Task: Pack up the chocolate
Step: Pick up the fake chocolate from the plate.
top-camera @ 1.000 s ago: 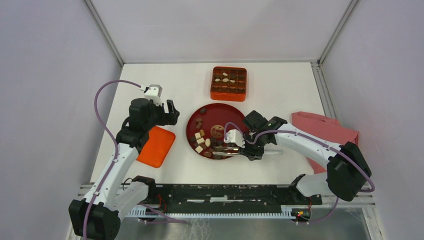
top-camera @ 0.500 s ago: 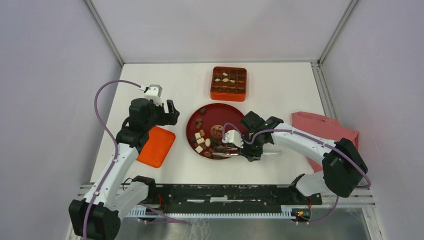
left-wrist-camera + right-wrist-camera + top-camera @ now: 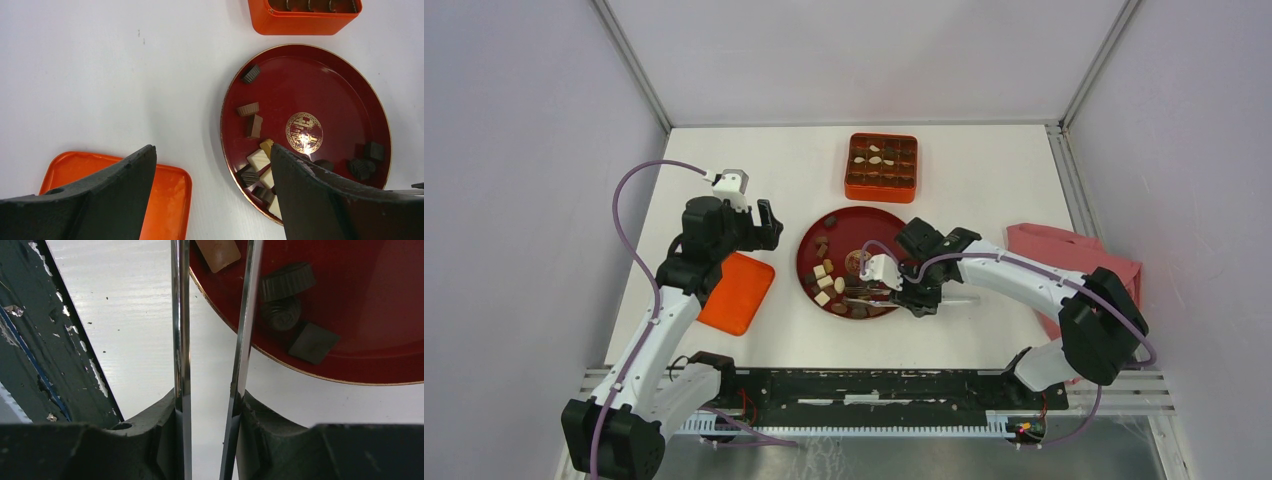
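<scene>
The chocolate (image 3: 828,281) lies as several dark, light brown and cream pieces on a round red plate (image 3: 886,222). More pieces sit in the gridded orange box (image 3: 882,167). My right gripper (image 3: 914,295) is shut on metal tongs (image 3: 864,296) that reach left over the plate's near part. In the right wrist view the gripper (image 3: 210,412) holds the tongs (image 3: 181,315) with their blades apart and nothing between them; dark pieces (image 3: 287,282) lie just right of them. My left gripper (image 3: 767,225) is open and empty, left of the plate. The plate (image 3: 325,75) also shows in the left wrist view.
A flat orange lid (image 3: 736,292) lies left of the plate, under my left arm; it also shows in the left wrist view (image 3: 165,200). A pink cloth (image 3: 1074,262) lies at the right. The black front rail (image 3: 45,340) runs close in front of the tongs.
My right gripper has moved left and slightly away from me, carrying the tongs further over the plate. The left arm has not moved.
</scene>
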Controlling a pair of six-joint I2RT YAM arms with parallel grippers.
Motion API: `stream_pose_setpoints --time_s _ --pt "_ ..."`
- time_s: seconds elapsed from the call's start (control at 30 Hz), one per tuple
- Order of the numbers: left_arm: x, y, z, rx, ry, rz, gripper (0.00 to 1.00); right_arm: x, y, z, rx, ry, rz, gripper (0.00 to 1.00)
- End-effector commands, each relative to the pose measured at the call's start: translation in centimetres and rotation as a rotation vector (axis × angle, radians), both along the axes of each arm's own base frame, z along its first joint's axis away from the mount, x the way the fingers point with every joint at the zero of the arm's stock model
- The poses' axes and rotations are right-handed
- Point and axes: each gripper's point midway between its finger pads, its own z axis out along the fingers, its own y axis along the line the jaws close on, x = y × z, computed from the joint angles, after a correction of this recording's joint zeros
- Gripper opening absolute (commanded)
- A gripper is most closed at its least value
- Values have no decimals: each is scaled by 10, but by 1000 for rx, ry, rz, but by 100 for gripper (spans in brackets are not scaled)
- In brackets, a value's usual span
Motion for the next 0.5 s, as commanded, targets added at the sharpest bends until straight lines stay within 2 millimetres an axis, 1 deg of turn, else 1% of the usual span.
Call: stream_pose_setpoints --time_s 0.0,0.17,0.27,0.43,0.47 --pt "2 3 5 42 -38 -22 89 12 12 9 14 -47 -10 39" --pt "3 3 5 42 -37 -23 89 8 11 7 -2 -44 8 39" --pt "3 2 5 41 -38 -24 89 9 9 7 -7 -56 6 39" --pt "3 2 5 41 -36 -26 89 10 10 5 -15 -55 6 36" --pt "2 2 5 42 -36 -26 89 11 10 5 -13 -58 5 32"
